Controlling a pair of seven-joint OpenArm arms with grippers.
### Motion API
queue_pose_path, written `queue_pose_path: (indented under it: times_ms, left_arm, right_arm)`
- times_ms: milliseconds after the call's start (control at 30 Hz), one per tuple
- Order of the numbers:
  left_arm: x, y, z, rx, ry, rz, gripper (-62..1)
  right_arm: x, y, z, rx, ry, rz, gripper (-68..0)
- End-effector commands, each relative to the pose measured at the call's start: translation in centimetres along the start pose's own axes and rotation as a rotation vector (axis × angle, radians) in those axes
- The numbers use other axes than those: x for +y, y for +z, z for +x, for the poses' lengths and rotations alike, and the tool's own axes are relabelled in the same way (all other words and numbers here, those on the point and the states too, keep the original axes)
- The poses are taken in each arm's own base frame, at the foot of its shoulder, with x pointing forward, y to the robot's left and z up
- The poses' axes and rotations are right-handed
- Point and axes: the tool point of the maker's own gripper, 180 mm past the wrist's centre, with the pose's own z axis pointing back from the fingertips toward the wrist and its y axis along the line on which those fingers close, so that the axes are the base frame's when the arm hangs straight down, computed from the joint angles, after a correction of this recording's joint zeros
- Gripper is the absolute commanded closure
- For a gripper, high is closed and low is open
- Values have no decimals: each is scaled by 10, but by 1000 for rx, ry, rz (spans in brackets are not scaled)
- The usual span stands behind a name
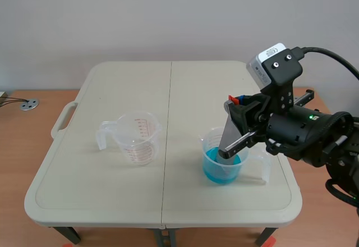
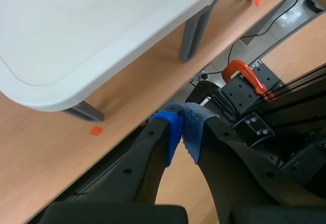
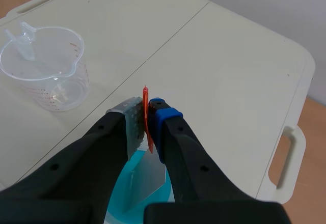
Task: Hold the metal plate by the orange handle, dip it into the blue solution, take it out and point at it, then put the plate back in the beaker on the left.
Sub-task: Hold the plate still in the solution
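Plainly the dipping step is in hand: the thin grey metal plate [image 1: 229,137] stands tilted in the clear plastic beaker on the right [image 1: 208,141], its lower end down in the bright blue solution [image 1: 223,169]. The right gripper [image 1: 238,103] has its jaws closed on the plate's small orange handle [image 3: 146,113], which shows edge-on between the dotted pads. The next move, as I judge it, calls for a straight lift, so that the plate clears the beaker's rim without tipping it or flinging drops onto the pale folding table [image 1: 112,191]. After that comes the pointing, and then the carry across to the empty clear measuring beaker with red markings [image 1: 137,137], well apart on the left.

The right arm comes in low from its side, wrist bent forward over the beaker. The left gripper [image 2: 183,127] hangs off the table beside its edge, aimed toward the floor — its blue pads [image 2: 192,130] pressed together on nothing.
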Motion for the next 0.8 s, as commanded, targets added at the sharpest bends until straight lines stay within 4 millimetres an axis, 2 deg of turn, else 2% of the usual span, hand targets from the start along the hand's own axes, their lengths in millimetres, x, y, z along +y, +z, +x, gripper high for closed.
queue_pose_path:
  times_ms: [0, 567, 767]
  left_arm:
    - [0, -2, 10, -37, 4, 0, -26]
    - [-3, -2, 10, -39, 12, -5, -26]
    - [-3, -2, 10, -39, 11, -5, -26]
  right_arm:
    - [3, 0, -4, 13, 5, 19, -13]
    - [3, 0, -2, 8, 5, 19, -13]
    - [2, 1, 8, -32, 8, 16, -13]
